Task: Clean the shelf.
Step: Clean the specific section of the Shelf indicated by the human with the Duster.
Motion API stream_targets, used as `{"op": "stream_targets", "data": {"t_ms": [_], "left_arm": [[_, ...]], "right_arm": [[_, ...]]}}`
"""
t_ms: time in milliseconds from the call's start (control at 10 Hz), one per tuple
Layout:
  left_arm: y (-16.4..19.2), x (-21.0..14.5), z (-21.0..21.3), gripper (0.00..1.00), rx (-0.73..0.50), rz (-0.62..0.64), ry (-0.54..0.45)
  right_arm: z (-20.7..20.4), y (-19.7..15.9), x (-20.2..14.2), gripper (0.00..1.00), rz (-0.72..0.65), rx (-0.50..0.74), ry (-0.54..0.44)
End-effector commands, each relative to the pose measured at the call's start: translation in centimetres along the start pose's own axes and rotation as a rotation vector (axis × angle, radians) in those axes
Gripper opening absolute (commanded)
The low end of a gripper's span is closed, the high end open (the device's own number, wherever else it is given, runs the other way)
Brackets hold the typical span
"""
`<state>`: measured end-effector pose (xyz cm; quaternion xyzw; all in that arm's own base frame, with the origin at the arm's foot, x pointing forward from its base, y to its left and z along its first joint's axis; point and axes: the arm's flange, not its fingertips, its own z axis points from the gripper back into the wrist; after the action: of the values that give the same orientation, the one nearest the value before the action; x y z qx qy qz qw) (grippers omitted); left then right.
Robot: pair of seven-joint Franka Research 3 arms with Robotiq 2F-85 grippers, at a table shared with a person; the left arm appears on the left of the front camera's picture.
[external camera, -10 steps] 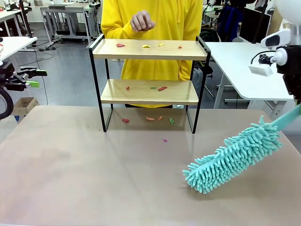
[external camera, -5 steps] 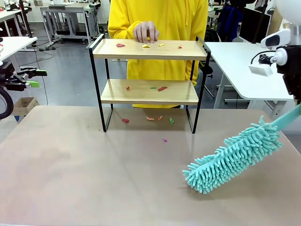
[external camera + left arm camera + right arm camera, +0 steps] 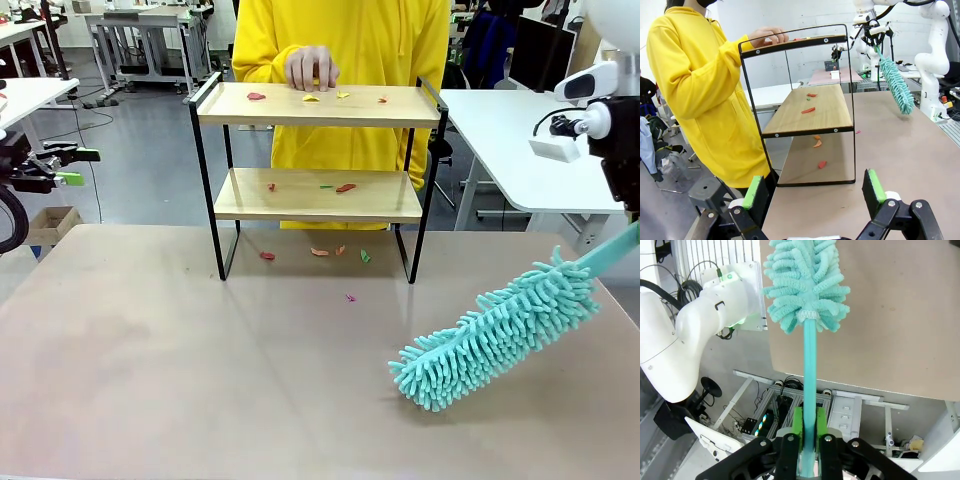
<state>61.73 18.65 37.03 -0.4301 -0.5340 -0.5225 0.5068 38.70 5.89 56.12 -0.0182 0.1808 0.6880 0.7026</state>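
The right gripper is closed tight on the teal handle of a microfibre duster, the stick pinched between its green pads. From there the handle runs out to the fluffy head, which hangs low over the counter, right of and nearer the robot than the shelf and well apart from it. The lowest tip may be brushing the counter, but the front view does not settle it.

The left gripper is spread wide and holds nothing. It is off the counter's left side, looking along the end of the shelf.

The shelf stands upright toward the far side of the counter, roughly at its middle. Small coloured scraps lie scattered on its top board, on the lower board and on the counter under and just in front of it. A person's hand rests at the far edge of the top board, among the scraps there.

The step in hand looks like the approach: the tool is gripped, but no board has been swept. The next move probably calls for lifting the head and carrying it left and away from the robot to the height of the top board. The handle would be angled so the fibres lie flat between the raised side rails. The sweep should steer clear of the hand, or wait for it to go. The black frame posts are the likely snag for the long head.
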Motion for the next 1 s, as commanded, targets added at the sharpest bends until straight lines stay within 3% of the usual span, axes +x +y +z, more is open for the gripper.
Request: {"op": "stream_targets", "data": {"t_ms": [0, 900], "left_arm": [[-0.04, 0.14, -0.03, 1.0, -0.003, -0.001, 0.001], [-0.04, 0.14, -0.03, 1.0, -0.003, -0.001, 0.001]], "right_arm": [[0.3, 0.14, -0.32, 0.13, 0.002, 0.003, 0.003], [0.3, 0.14, -0.32, 0.13, 0.002, 0.003, 0.003]]}}
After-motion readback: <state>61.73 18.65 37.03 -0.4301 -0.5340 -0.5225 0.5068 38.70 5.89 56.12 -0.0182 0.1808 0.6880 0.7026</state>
